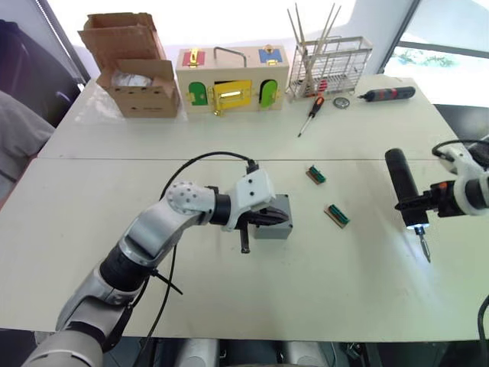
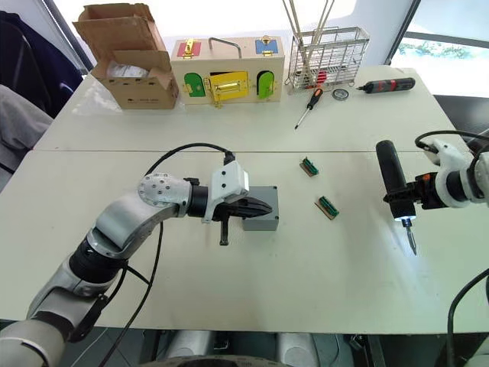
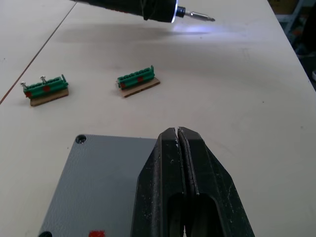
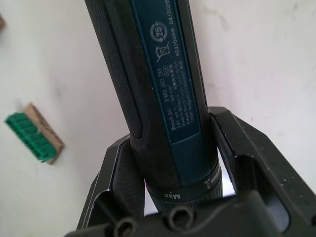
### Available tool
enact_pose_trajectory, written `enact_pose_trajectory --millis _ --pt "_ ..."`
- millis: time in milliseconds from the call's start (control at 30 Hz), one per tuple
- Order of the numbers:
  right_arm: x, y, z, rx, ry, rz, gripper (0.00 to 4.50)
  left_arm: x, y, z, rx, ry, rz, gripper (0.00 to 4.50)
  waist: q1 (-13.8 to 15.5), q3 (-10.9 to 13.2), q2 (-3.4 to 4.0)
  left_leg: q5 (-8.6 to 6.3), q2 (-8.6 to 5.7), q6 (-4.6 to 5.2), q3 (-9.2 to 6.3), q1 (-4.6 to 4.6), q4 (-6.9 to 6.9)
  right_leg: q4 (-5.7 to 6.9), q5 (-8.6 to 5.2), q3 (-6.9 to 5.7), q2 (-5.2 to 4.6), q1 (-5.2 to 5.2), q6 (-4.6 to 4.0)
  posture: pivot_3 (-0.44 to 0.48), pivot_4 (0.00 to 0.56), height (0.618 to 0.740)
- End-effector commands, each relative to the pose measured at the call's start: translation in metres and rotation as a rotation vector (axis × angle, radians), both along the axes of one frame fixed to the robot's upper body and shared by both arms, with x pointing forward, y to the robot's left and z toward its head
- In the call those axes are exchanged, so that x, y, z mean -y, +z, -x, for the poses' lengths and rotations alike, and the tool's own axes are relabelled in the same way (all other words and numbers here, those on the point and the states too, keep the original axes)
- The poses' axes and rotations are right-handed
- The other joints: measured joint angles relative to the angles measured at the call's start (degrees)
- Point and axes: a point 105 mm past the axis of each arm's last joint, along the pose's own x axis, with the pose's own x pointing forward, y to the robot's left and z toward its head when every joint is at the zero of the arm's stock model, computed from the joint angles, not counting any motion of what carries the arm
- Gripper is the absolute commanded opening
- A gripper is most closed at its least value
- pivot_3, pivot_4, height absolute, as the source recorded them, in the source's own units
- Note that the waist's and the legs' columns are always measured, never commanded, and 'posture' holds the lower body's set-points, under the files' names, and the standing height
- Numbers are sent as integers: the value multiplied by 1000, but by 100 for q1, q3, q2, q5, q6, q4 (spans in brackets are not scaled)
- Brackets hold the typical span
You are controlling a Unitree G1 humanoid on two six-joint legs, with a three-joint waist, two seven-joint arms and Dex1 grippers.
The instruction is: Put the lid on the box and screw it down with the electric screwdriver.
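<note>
The grey box (image 1: 275, 229) stands mid-table with the lid (image 3: 98, 182) lying flat on top of it; a corner screw hole and a small red mark show on the lid. My left gripper (image 1: 281, 219) is shut, its fingers (image 3: 197, 168) pressed together over the lid's right part, nothing between them. To the right, my right gripper (image 1: 419, 205) is shut on the electric screwdriver (image 1: 401, 180). The driver hangs tilted above the table, its tip lit and its bit pointing down, well clear of the box.
Two green terminal blocks (image 1: 316, 174) (image 1: 337, 215) lie between box and driver. Along the far edge stand a cardboard box (image 1: 137, 65), a wooden box with coloured doors (image 1: 233, 80) and a wire rack (image 1: 332, 65), with a hand screwdriver (image 1: 311, 115) and a slim driver (image 1: 388, 95) nearby.
</note>
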Motion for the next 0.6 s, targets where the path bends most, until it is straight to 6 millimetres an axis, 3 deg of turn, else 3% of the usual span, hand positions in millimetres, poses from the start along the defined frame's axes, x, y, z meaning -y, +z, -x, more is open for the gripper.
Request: enact_pose_trajectory --millis 33,200,267,333,400,467,533,600 --pt "7 14 -6 44 -11 23 1835 1 5 5 23 0 23 0 0 0 1 1 0 -1 1 0 0 1 0 1 0 0 1 0 150 740" --pt "12 4 -8 13 -8 44 1835 -1 2 -1 7 35 28 0 5 0 1 7 1 -11 -2 4 2 14 1 -1 4 -2 1 0 150 740" --pt "15 1 -9 15 -17 54 2839 -3 1 -3 5 45 26 0 4 0 1 7 1 -11 -2 4 4 15 1 -1 5 -1 2 0 150 740" --pt "15 0 -11 22 -17 53 3396 -5 3 -7 14 67 27 0 4 0 0 7 1 -11 -1 4 5 15 1 -1 4 -1 2 0 150 740" --pt "15 1 -12 31 -9 57 4230 -10 6 -14 29 102 32 0 9 0 0 7 1 -11 -2 4 6 15 1 -1 5 0 3 0 150 740" --pt "15 3 -15 48 -6 70 4459 -17 11 -25 55 151 36 0 9 0 0 7 1 -11 -2 4 9 16 2 -2 5 1 3 0 150 740" --pt "19 11 -21 100 -5 119 4459 -26 18 -37 81 212 41 0 7 0 0 7 1 -11 -2 4 16 22 2 -2 5 1 3 0 150 740" --pt "17 52 -45 324 36 193 4459 -47 27 -55 115 301 30 0 -10 1 2 7 0 -11 -2 4 22 28 2 -2 5 1 4 0 150 740"
